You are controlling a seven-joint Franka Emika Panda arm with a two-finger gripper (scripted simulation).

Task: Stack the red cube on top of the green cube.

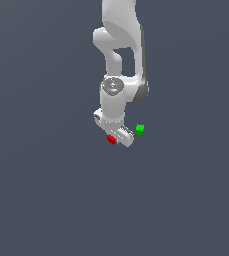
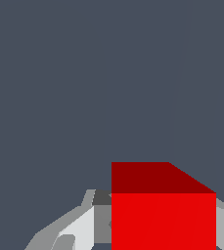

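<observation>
The red cube (image 1: 111, 139) is seen at the tip of the gripper (image 1: 117, 137), apparently clasped between the fingers (image 2: 81, 225); the green cube (image 1: 140, 129) is set apart on the table (image 1: 46, 200), toward the exterior view's right.

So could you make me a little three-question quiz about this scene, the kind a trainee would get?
1. True or false: the red cube already sits on top of the green cube.
2. In the exterior view, the green cube lies on which side of the gripper? A) the exterior view's left B) the exterior view's right
3. Fill in: the wrist view shows only the ____ cube, close up between the gripper's fingers.

Key: 1 false, the two cubes are apart; 2 B; 3 red.
</observation>
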